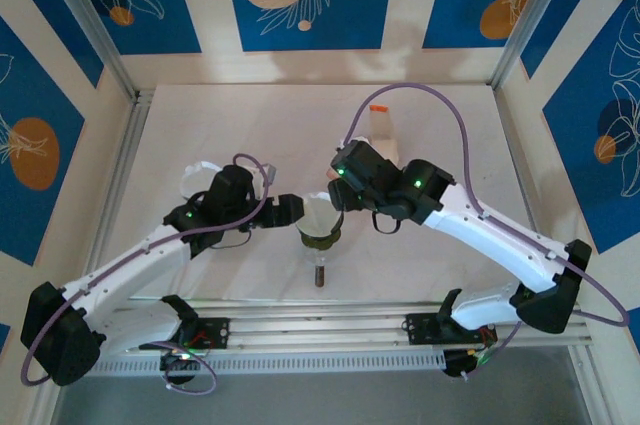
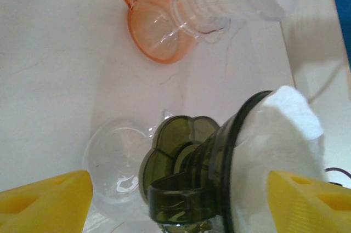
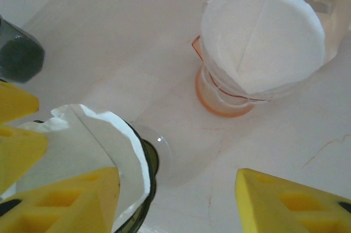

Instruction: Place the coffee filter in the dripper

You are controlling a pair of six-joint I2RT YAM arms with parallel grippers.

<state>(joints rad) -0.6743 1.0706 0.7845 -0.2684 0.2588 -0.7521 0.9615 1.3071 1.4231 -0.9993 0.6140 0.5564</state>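
The white coffee filter (image 1: 318, 213) sits inside the olive-green dripper (image 1: 320, 239), which stands on a clear glass vessel (image 2: 115, 162) near the table's front middle. My left gripper (image 1: 296, 211) is open, its yellow fingers (image 2: 46, 200) straddling the dripper (image 2: 186, 172); the left pad stands well clear of it and the right pad is by the filter (image 2: 279, 140). My right gripper (image 1: 338, 195) hovers open just behind and right of the dripper. Its left finger (image 3: 66, 203) is in front of the filter's rim (image 3: 93, 145), with bare table between the pads.
A clear dripper on an orange vessel (image 3: 225, 98), topped with a white filter (image 3: 263, 35), stands behind the right gripper (image 1: 385, 130). The same orange vessel (image 2: 156, 30) lies beyond the green dripper in the left wrist view. Walls close the table at back and sides.
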